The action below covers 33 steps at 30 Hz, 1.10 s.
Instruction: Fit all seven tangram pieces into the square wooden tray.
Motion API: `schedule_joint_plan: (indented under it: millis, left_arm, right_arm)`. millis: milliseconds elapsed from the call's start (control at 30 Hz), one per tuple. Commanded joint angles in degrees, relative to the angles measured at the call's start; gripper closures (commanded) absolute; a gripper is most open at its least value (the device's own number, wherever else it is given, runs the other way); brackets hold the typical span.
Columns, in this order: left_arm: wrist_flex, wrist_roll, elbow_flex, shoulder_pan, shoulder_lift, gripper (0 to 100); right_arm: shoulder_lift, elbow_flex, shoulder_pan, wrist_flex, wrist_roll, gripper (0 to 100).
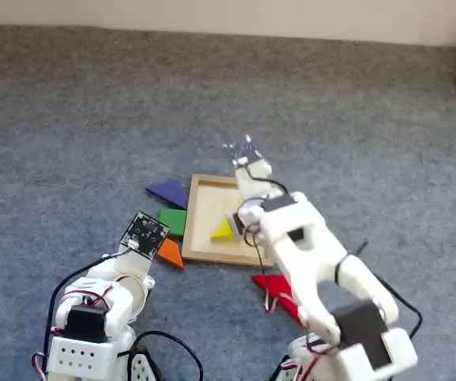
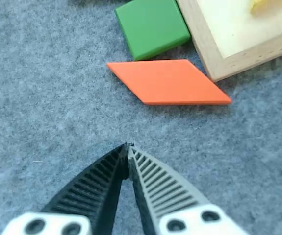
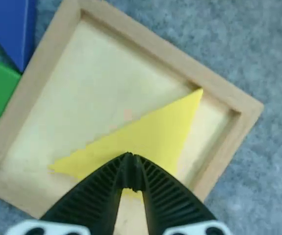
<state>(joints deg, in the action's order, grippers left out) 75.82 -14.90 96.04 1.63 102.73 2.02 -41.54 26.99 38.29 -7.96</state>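
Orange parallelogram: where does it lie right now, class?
In the left wrist view, the orange parallelogram lies on the carpet just outside the wooden tray's corner, beside the green square.

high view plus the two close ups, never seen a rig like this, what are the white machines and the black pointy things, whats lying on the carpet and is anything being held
The white machines are two small robot arms, seen from above in the high view: the left arm and the right arm. Each close-up comes from a camera on one arm's wrist, looking along its black ribbed jaws, the pinching part. On the grey carpet lies a square wooden tray with a yellow triangle in it. Beside the tray lie a green square, an orange parallelogram and a blue triangle. A red piece lies near the right arm. Both pairs of jaws are shut and hold nothing: the left over bare carpet, the right over the yellow triangle.
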Motion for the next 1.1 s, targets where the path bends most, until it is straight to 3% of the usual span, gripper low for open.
schedule_joint_plan:
  millis: [0, 200, 500, 767, 1067]
  left_arm:
    - [0.2, -0.4, 1.1, -0.3, 1.5, 100]
    - [0.2, -0.4, 1.1, -0.3, 1.5, 100]
    - [0.2, -0.4, 1.1, -0.3, 1.5, 100]
    - [0.2, -0.4, 1.1, -0.3, 1.5, 100]
    - [0.2, -0.4, 1.1, -0.3, 1.5, 100]
  right_arm:
    - [-5.1, 5.0, 0.8, -0.7, 2.8, 97.9]
    - [-9.2, 11.8, 0.8, -0.7, 18.0, 97.8]
    - [-11.6, 13.3, 5.9, -2.0, 13.5, 97.8]
    - [-11.1, 13.2, -2.5, -10.8, 13.5, 97.8]
    - [3.6, 7.6, -2.9, -10.2, 13.5, 97.8]
